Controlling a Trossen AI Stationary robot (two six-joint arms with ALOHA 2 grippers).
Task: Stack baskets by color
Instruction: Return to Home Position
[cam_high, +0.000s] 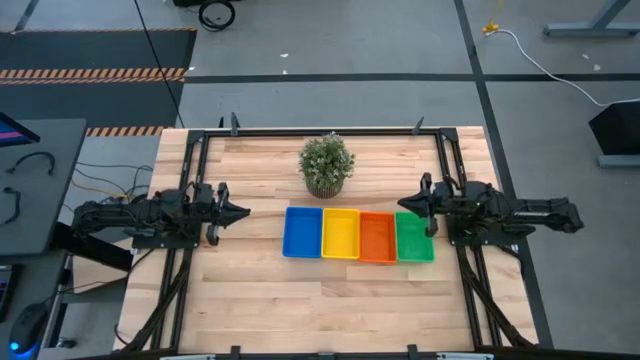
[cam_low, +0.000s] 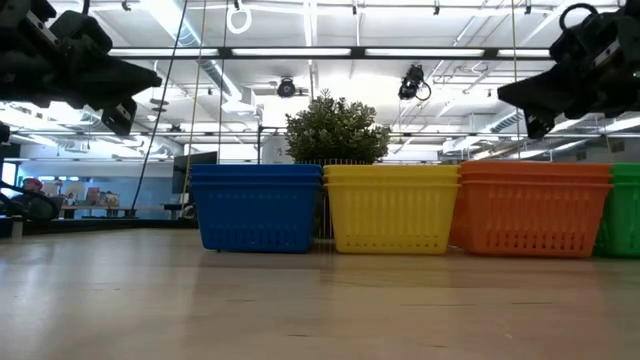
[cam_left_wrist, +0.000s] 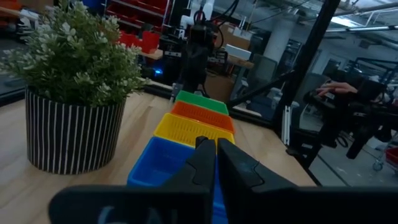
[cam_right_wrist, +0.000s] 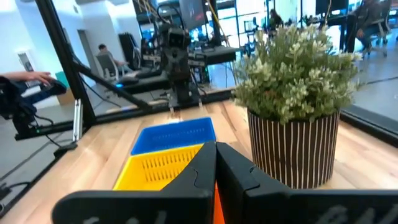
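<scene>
baskets (cam_high: 340, 235) in row | left gripper (cam_high: 244, 211) closed | right gripper (cam_high: 403, 205) closed

Overhead, table-level, opposed wrists, baskets (cam_high: 358, 236) apparently shared

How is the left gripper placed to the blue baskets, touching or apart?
Apart. The high view shows bare table between the left gripper and the blue baskets. The low view shows it hanging above their rims.
</scene>
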